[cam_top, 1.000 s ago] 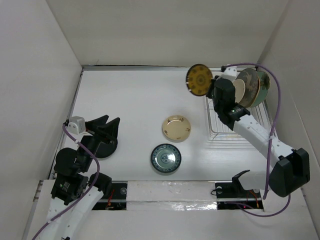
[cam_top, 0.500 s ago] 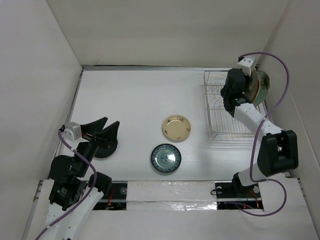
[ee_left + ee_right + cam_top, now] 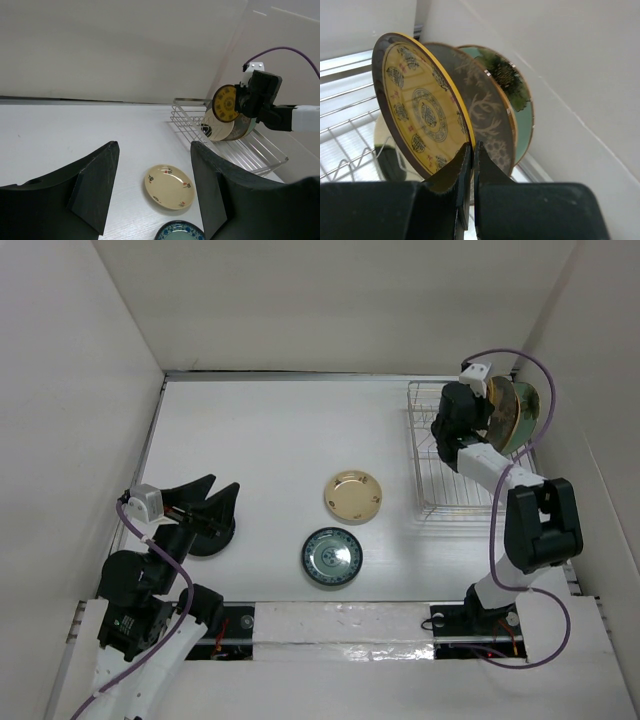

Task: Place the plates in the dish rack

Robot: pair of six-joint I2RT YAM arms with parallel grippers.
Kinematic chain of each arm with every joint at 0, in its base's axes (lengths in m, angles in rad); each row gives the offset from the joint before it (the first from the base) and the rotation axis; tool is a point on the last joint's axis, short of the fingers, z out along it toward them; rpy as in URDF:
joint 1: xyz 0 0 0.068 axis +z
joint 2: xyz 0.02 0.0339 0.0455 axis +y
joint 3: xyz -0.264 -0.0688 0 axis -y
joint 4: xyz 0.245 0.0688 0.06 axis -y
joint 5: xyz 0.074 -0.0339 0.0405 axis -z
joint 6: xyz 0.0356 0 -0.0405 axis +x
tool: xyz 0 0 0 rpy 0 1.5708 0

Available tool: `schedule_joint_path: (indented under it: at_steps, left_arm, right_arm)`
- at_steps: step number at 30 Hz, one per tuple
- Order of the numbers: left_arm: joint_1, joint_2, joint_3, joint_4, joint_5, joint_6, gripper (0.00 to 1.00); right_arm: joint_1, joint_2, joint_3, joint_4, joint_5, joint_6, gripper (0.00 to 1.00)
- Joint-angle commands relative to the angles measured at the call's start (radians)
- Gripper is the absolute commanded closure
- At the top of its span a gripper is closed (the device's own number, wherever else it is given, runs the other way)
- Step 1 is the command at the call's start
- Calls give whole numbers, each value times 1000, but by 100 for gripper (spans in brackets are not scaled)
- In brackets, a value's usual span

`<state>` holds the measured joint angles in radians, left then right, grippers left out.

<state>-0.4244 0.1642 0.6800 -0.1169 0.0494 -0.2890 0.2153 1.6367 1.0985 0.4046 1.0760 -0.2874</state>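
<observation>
My left arm is folded up by the near-left corner of the worktop, with the wrist held low and close to the left edge. My left gripper (image 3: pixel 208 502) points across toward the far-right side, its two black fingers spread wide apart. My right arm rises from the near edge on the right and reaches to the far-right corner, elbow bent beside the right edge. My right gripper (image 3: pixel 471 150) has its fingers pinched together on the lower rim of the yellow plate (image 3: pixel 420 107).
</observation>
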Motion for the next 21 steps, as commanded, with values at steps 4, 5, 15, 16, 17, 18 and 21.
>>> schedule_joint_path:
  at_steps: [4,5,15,16,17,18,21]
  left_arm:
    - [-4,-5,13,45,10,8,44]
    - [-4,-3,13,45,10,10,44]
    - [-4,14,10,43,13,10,44]
    - [-4,15,10,43,13,8,44]
    - [-4,20,10,43,12,10,44]
    - [-4,23,9,43,12,10,44]
    - [-4,35,9,42,4,8,44]
  right_arm:
    - [24,50,-15,13,-5,128,100]
    - [24,58,-26,10,-8,139,100]
    - [55,97,-52,-111,-68,335,94]
    - [55,94,-51,-124,-76,368,92]
    - [55,92,-49,-139,-96,385,82]
    - [55,78,-46,-167,-106,399,77]
    - [64,13,-42,-197,-146,441,66]
